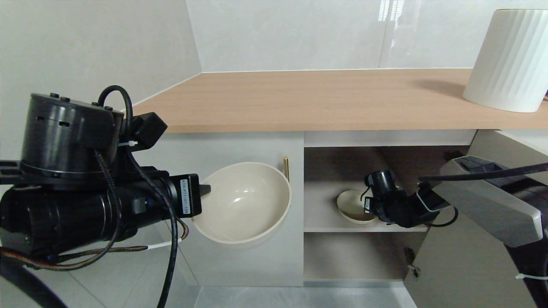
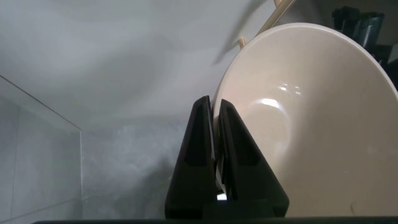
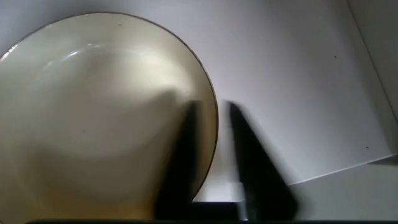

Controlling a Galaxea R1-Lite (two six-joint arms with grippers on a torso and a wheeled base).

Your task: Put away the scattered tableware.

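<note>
Okay, my left hand (image 2: 214,104) is pinching the rim of the cream bowl (image 1: 244,205), held tilted in front of the closed cabinet door (image 1: 239,269) on the left. My right hand (image 3: 211,112) is inside the open cabinet, fingers slightly spread astride the rim of a cream dish (image 1: 352,206) on the shelf (image 1: 319,209). A white ribbed container (image 1: 509,60) sits far right on the table (image 1: 321,98).

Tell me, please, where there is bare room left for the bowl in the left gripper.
The lower shelf of the open cabinet is bare. The upper shelf has a strip between the divider wall and the plate; its right side is crowded by the right gripper. The countertop is free left of the white container.
</note>
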